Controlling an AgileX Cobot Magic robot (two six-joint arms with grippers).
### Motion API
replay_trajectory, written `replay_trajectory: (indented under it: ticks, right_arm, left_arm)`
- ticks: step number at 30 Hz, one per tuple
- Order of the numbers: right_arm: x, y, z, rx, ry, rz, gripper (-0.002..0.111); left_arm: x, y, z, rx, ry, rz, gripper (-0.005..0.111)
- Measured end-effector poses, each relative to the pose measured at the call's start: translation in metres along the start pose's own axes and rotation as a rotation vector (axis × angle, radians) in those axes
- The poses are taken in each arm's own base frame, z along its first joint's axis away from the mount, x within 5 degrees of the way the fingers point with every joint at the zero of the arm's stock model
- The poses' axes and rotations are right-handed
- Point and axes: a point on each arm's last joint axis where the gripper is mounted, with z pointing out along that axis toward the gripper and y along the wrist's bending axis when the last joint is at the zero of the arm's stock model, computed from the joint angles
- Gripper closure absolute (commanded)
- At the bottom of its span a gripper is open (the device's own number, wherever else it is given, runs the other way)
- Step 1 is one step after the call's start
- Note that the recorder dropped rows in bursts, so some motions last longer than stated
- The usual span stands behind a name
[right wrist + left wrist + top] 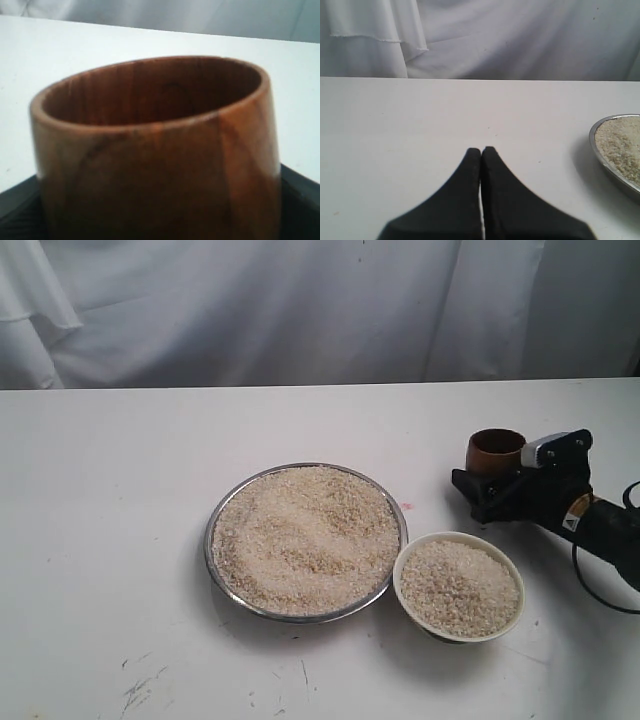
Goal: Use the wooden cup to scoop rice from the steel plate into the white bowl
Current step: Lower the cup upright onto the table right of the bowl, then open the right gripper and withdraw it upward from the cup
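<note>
The steel plate [211, 532] lies mid-table, heaped with rice [305, 538]; its edge [595, 147] also shows in the left wrist view. Touching its right side is the white bowl [399, 578], filled with rice [460, 587]. Behind the bowl, the wooden cup [495, 451] stands upright in my right gripper [480, 488], which is shut on it. In the right wrist view the cup [155, 150] fills the frame, with a black finger [17, 202] on either side and no rice visible inside. My left gripper [481, 149] is shut on nothing, left of the plate.
The white table [110, 490] ends at a white cloth backdrop [280, 310]. A black cable [600, 590] loops beside the right arm [600, 525]. Small dark scuffs [140, 690] mark the table's front.
</note>
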Motion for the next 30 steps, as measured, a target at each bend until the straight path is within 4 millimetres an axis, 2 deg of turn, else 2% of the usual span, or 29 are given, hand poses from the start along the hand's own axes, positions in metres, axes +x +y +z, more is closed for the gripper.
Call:
replay_trajectory:
  ticks: [3,5,7,11,15,30]
  right_arm:
    - [-0.0019,-0.0036,0.0009,0.031,-0.014,0.114,0.082]
    - [-0.0020,-0.0037,0.0009,0.032,-0.014,0.129,0.065]
    - [-0.0019,-0.0034,0.0009,0.028,-0.013,0.131,0.052]
    - [-0.0016,-0.0023,0.0009,0.017,-0.010,0.125,0.036]
    - [-0.0021,-0.0042,0.0009,0.037,-0.016,0.136,0.030]
    - [-0.0053,-0.0011,0.0033,0.033,-0.045,0.150,0.030]
  left_arm:
    - [0.0000,0.0000,0.0000,0.000,0.000,0.000,0.107]
    - [0.0000,0.0000,0.0000,0.000,0.000,0.000,0.107]
    - [0.0000,0.0000,0.0000,0.000,0.000,0.000,0.107]
    - [0.0000,0.0000,0.0000,0.000,0.000,0.000,0.107]
    - [0.0000,0.0000,0.0000,0.000,0.000,0.000,0.107]
    - [0.0000,0.0000,0.0000,0.000,0.000,0.000,0.107]
